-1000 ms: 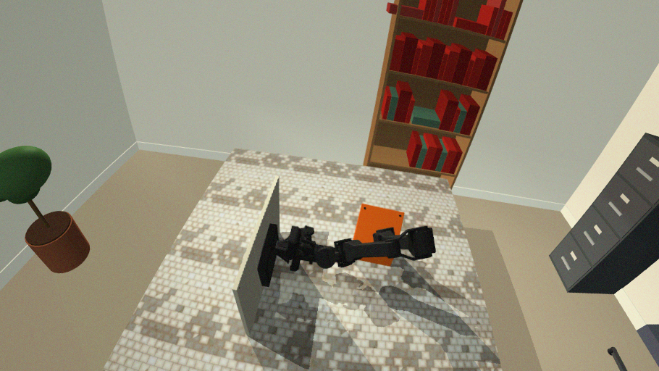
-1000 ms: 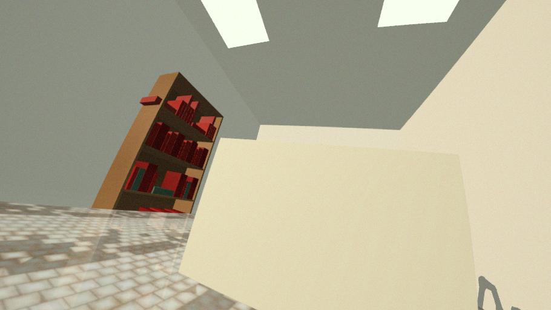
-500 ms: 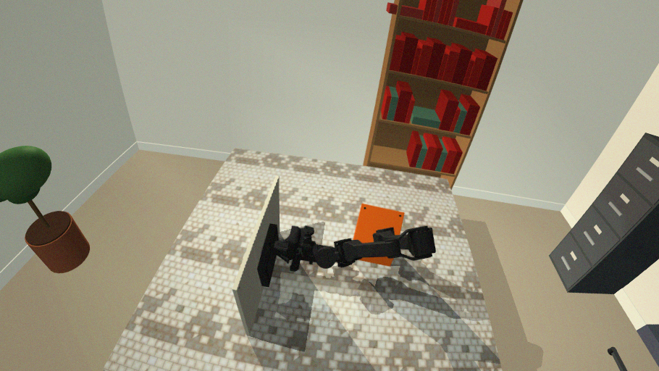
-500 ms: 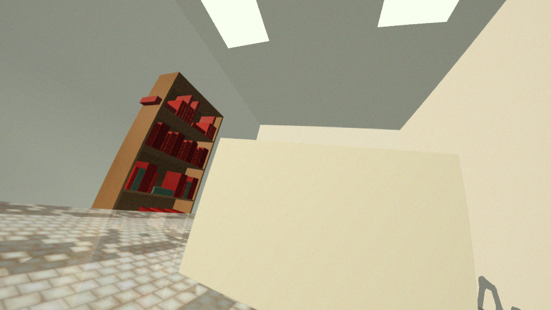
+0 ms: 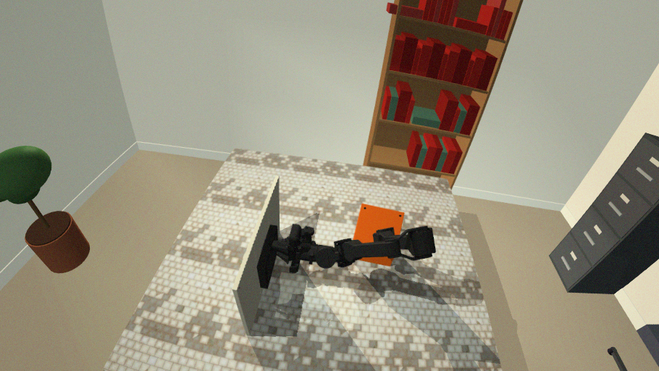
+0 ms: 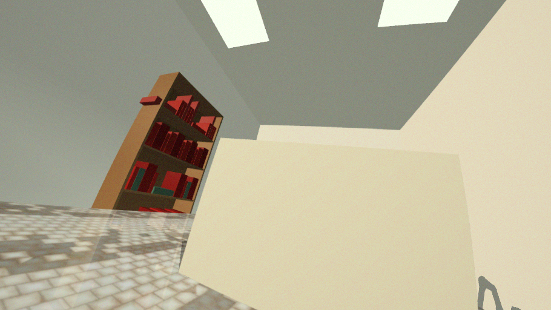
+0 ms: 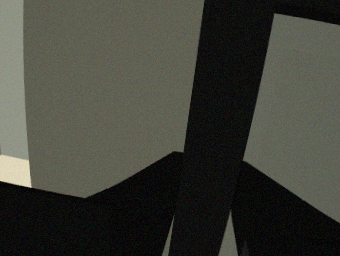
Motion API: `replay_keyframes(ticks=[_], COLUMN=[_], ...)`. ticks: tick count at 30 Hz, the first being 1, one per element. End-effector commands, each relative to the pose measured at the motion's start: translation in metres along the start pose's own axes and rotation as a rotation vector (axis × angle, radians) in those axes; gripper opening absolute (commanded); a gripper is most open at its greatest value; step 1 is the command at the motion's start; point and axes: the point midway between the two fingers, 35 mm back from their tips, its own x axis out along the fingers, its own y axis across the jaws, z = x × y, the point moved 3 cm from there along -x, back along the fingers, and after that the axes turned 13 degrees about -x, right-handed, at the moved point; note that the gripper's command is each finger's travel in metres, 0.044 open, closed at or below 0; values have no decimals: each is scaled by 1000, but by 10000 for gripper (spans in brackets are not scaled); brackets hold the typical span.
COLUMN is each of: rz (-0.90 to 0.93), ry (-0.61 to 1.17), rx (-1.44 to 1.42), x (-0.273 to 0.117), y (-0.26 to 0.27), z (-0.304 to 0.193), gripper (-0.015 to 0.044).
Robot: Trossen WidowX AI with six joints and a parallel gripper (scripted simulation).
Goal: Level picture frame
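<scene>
1. Note black frame [image 5: 266, 258] [image 7: 222, 100] at robot-facing side of upright wall board [image 5: 246, 302] [image 6: 327, 212] [image 7: 110, 90], above table [image 5: 198, 299] [image 6: 57, 250]. Cannot tell from the top view: flush or slightly off the board.
2. Find fingers [image 5: 282, 246] narrow and gripping a dark bar in the wrist view; read as part of the frame. Reach of arm [image 5: 368, 250] straight out towards the board.
3. Judge as a hold for lift, one-notch shift or lowering; cannot tell which. Cannot see screw or notched strip.
4. Cannot confirm level or high side: only back of board in the exterior view, only a close crop in the wrist view. Risk of shifting the wrong way, with worse tilt as a result, from a misread here.
5. Beware too small a lift: likely to scrape or catch strip on screw, with no notch gained.
6. Beware too high a lift or a pull away from the board: likely to unhook strip and drop frame on release.
7. Beware too long a sideways move: likely to skip a notch and tip frame the other way.
8. Beware twist under grip: possible false level before release. Let go gently, back off straight, look again.
</scene>
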Motion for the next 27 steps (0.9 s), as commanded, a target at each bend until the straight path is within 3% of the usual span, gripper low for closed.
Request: replay_keyframes(ticks=[1, 6, 16, 21, 27], rz=[-1, -1, 1, 1, 3], ry=[3, 4, 0, 0, -2], rx=[30, 52, 31, 24, -44], x=[0, 0, 0, -6, -58], y=[0, 0, 0, 1, 1], z=[0, 0, 0, -2, -9], gripper=[0, 0, 260, 260, 260])
